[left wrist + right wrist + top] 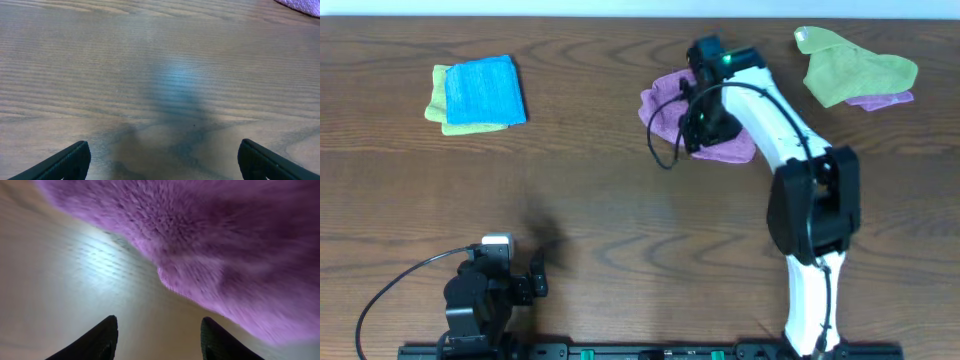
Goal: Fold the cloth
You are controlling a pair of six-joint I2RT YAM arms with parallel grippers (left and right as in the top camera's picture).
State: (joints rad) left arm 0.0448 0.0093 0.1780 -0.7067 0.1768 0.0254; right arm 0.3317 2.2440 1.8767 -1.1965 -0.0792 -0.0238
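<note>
My right gripper (159,321) hangs open and empty at the border of the cloth (728,150), by the far edge of the table (580,200), right of centre. If I close now, I risk snagging only fluff.

The overhead camera looks straight down on the whole bench (600,200). The left wrist one sits low over bare wood; the right wrist one hangs close above the cloth (225,240), also seen overhead.
</note>
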